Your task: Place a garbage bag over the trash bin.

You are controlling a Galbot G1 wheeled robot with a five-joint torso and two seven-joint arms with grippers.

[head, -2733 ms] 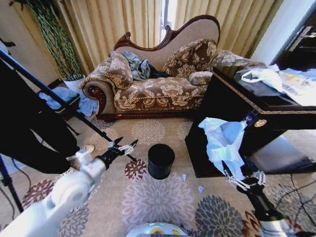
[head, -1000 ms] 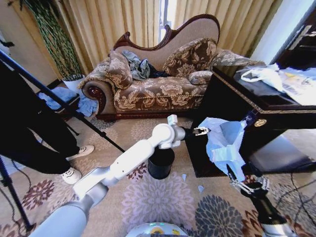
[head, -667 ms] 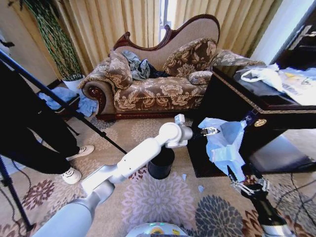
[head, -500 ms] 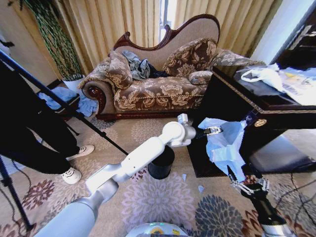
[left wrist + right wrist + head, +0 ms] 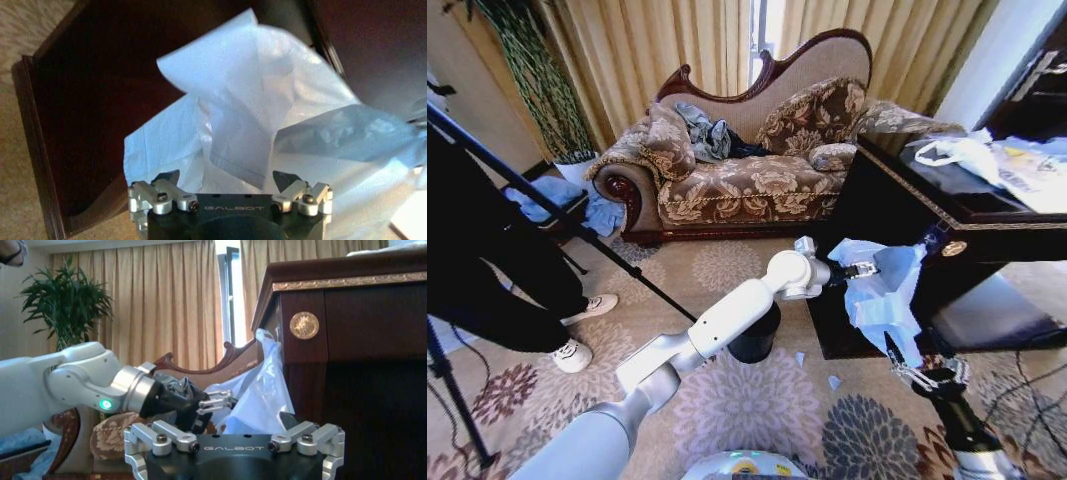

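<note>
White arms; black "GALBOT"-marked, silver-fingered left claw (image 5: 228, 186).

**The room around my tools**

Beyond my left tool stands an ornate sofa (image 5: 747, 170) in floral upholstery with a carved dark wood frame, and clothes (image 5: 707, 132) lie heaped on its seat. Gold curtains (image 5: 667, 50) hang behind it. A tall leafy plant (image 5: 532, 75) stands well off to that tool's left. Just beside my right tool rises a dark wooden cabinet (image 5: 907, 215) with gold trim and a round medallion (image 5: 954, 249). A patterned carpet (image 5: 747, 400) with flower motifs spreads beneath both tools.
</note>
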